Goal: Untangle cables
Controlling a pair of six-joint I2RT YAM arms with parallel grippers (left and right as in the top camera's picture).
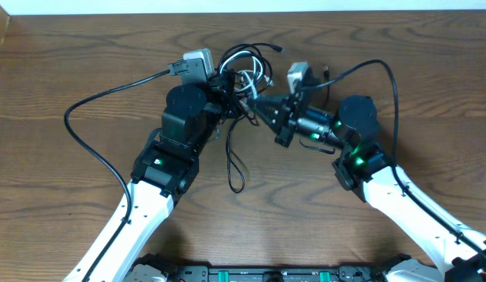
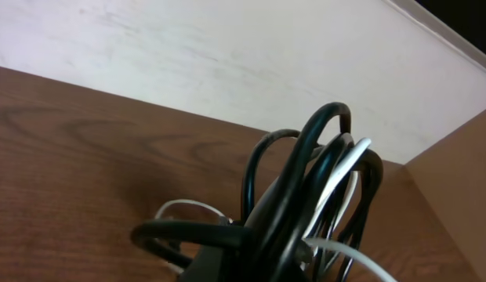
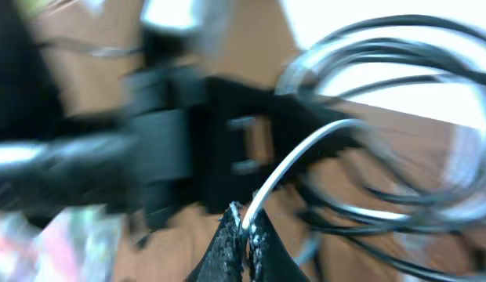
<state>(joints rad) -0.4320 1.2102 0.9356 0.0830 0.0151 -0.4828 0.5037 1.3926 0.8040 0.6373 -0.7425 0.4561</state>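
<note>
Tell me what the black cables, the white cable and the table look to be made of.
The black cables: likely a rubber or PVC jacket, smooth with a soft sheen; they bend in tight loops. The white cable: a similar glossy plastic jacket, probably. The table: wood or wood-look laminate, matte; brown grain lines show, but which of the two I cannot tell.

We count two black two-finger pincers, the left pincer point(image 1: 225, 88) and the right pincer point(image 1: 257, 103). They sit on two white-and-black robot arms, the left arm point(image 1: 145, 207) and the right arm point(image 1: 415, 211). Between the pincers we find one tangle. It holds one thin white cord point(image 3: 294, 168), nipped at the right pincer's tips, and several thin black cords point(image 2: 306, 160) gripped in the left pincer, too knotted to number. Behind the pincers run two thicker black arm cables point(image 1: 395, 110), and beneath them lies one brown wooden table point(image 1: 55, 188).
</note>
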